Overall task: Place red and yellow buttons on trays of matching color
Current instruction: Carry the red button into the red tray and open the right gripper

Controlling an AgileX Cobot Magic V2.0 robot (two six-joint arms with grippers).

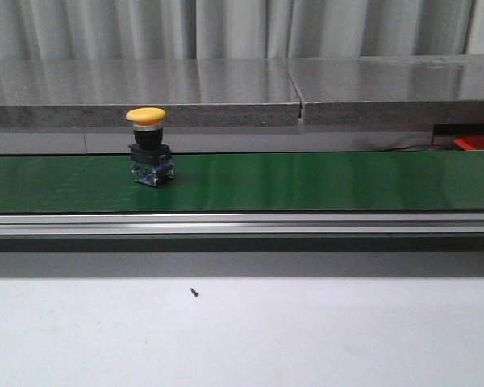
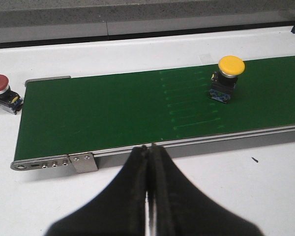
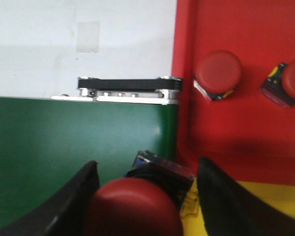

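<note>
A yellow button (image 1: pixel 146 115) stands upright on the green belt (image 1: pixel 306 181), left of its middle; the left wrist view shows this yellow button (image 2: pixel 231 66) too. My left gripper (image 2: pixel 150 147) is shut and empty, over the white table just short of the belt's end. Another red button (image 2: pixel 0 84) lies on the table beyond that end. My right gripper (image 3: pixel 145 169) is shut on a red button (image 3: pixel 132 209), held above where the belt meets the red tray (image 3: pixel 236 137) and yellow tray (image 3: pixel 265 201). Two red buttons (image 3: pixel 218 71) (image 3: pixel 292 81) sit in the red tray. Neither gripper appears in the front view.
A grey raised ledge (image 1: pixel 226 89) runs behind the belt, and an aluminium rail (image 1: pixel 242 223) runs along its front. White table (image 1: pixel 242 330) lies in front. A sliver of the red tray (image 1: pixel 477 143) shows at the far right. The belt's roller bracket (image 3: pixel 128 91) sits by the red tray.
</note>
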